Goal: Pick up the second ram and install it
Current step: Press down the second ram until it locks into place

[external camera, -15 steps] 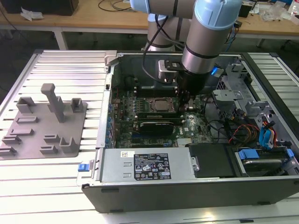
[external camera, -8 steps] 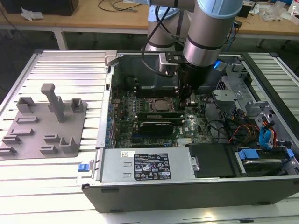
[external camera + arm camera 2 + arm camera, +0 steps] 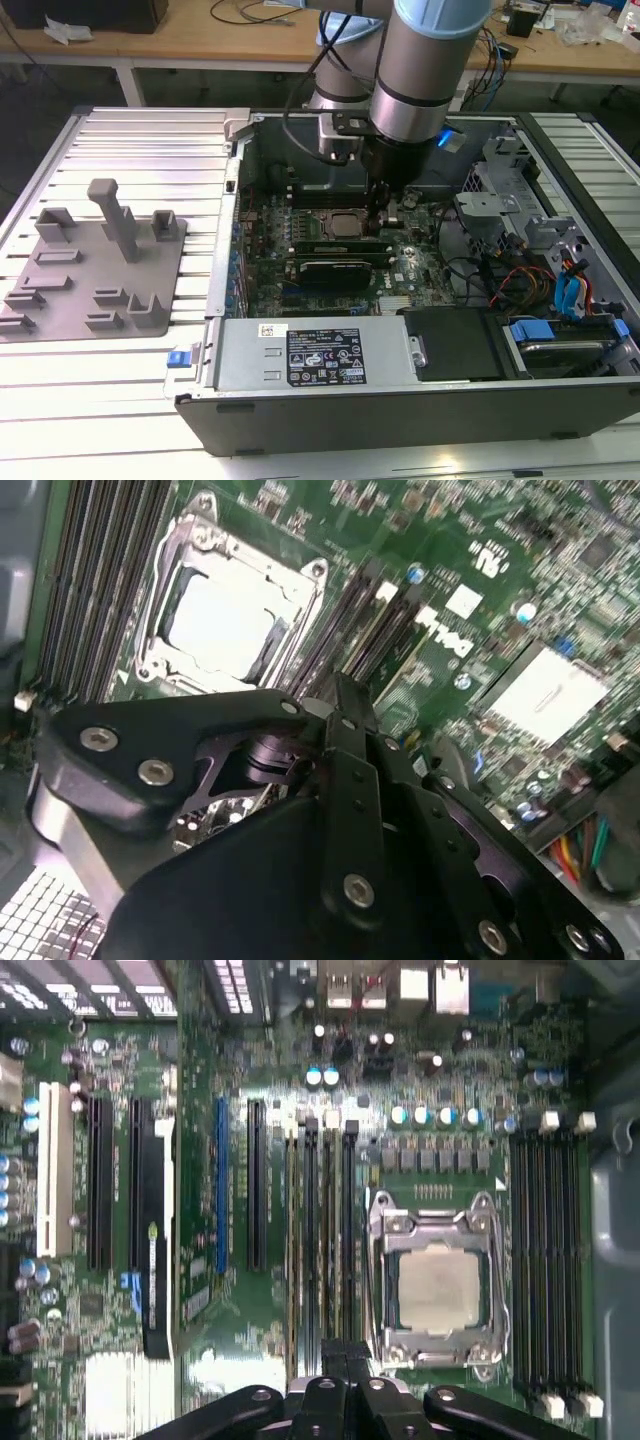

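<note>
My gripper [image 3: 381, 222] reaches down into the open computer case [image 3: 400, 420], beside the processor socket [image 3: 347, 222]. Its fingers are shut, tips together, in both wrist views [image 3: 343, 695] [image 3: 340, 1352]. The second ram [image 3: 338, 243] is a narrow green stick standing on edge in the memory slots beside the socket. It runs away from the fingertips in both wrist views [image 3: 392, 645] [image 3: 330, 1250]. The tips are at the end of the stick towards the exterior view's right. I cannot tell if they touch it. Another green stick stands right beside it.
A wide black card [image 3: 335, 270] sits in a slot just nearer the camera than the ram. The power supply [image 3: 310, 355] and drive bays with loose cables [image 3: 520, 280] crowd the front and right. A grey holder fixture [image 3: 100, 260] lies on the slatted table at the exterior view's left.
</note>
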You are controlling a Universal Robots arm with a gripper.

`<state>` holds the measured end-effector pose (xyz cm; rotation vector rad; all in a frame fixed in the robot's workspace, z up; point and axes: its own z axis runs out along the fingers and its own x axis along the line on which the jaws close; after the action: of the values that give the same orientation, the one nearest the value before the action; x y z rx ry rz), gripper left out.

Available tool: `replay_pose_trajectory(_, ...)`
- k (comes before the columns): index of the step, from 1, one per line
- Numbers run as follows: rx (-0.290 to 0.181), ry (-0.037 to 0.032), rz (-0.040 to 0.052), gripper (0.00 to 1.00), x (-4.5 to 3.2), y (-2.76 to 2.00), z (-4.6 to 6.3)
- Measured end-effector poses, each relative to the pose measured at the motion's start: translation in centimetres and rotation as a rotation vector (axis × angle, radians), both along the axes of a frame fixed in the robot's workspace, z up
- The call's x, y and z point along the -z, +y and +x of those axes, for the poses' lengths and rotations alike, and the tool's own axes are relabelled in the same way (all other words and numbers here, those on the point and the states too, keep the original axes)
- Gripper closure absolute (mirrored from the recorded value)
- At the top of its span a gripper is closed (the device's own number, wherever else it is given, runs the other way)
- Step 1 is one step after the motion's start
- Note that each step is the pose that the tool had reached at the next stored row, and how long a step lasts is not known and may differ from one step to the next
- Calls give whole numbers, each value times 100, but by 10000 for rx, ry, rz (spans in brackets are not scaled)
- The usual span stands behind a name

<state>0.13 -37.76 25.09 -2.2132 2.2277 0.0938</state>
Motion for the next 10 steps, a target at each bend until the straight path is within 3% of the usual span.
replay_pose_trajectory(5, 5, 0, 0, 92, 1, 0, -120)
replay_pose_trajectory(10, 5, 0, 0, 92, 1, 0, -125)
